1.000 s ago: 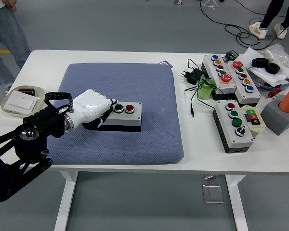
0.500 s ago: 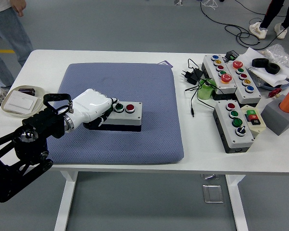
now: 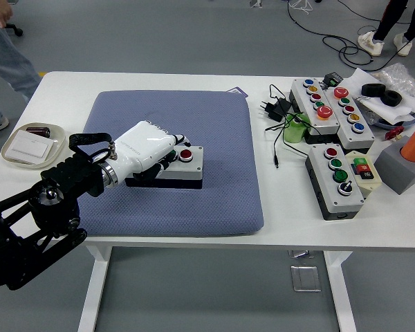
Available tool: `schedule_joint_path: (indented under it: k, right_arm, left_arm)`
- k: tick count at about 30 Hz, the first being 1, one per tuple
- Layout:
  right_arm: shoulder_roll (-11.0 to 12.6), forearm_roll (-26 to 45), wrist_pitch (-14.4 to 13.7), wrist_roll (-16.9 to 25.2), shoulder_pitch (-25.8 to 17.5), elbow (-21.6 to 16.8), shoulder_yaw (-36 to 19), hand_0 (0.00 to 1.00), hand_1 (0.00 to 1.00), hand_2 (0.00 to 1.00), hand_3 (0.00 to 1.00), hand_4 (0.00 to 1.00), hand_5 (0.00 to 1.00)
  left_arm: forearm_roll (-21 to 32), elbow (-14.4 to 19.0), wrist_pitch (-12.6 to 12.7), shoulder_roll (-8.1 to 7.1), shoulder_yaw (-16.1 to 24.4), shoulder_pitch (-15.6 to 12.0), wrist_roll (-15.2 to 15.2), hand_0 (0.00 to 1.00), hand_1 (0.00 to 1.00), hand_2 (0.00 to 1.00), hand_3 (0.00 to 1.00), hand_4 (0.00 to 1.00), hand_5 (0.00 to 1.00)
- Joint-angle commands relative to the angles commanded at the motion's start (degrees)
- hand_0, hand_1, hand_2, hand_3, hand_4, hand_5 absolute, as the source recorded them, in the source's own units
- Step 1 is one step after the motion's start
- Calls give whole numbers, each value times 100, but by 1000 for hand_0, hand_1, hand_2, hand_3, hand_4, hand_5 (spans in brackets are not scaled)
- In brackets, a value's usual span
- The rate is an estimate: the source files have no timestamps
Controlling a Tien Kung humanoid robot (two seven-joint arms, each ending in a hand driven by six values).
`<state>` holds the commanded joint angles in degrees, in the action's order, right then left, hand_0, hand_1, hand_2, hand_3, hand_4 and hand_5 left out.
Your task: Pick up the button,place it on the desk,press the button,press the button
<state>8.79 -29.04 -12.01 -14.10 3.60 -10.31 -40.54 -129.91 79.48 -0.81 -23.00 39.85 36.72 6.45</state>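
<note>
Head view first, scanning from the left: a small tray (image 3: 22, 153) holding a white switch plate sits on the white table (image 3: 277, 207) just left of the blue pad (image 3: 194, 138). My left hand (image 3: 146, 146) lies over the left half of the grey button box (image 3: 183, 168), which rests on the pad near its middle. The fingers (image 3: 169, 156) are raised above the box top, covering what I take to be its left button; they hold nothing that I can see. The red button (image 3: 186, 155) just beside the fingertips is clear. I judge this to be a press step, so I would push straight down and watch that the box does not slide on the soft pad. More button boxes (image 3: 337, 180) stand right of the pad, well apart.
</note>
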Motion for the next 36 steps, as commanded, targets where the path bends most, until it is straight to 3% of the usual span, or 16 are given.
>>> schedule_joint_path:
  k: [13, 21, 36]
  right_arm:
    - [3, 5, 3, 3, 32, 0, 8, 627, 477, 539, 582, 280, 22]
    - [3, 17, 2, 12, 33, 0, 11, 627, 477, 539, 582, 280, 22]
    - [2, -7, 7, 6, 38, 0, -15, 627, 477, 539, 582, 280, 22]
  left_arm:
    - [24, -280, -96, 62, -19, 56, -23, 117, 13, 75, 778, 251, 2]
    - [30, -275, -212, 43, -53, 28, -3, 116, 12, 73, 779, 255, 2]
    - [25, -140, -167, 41, -175, 61, -8, 117, 12, 72, 780, 249, 2]
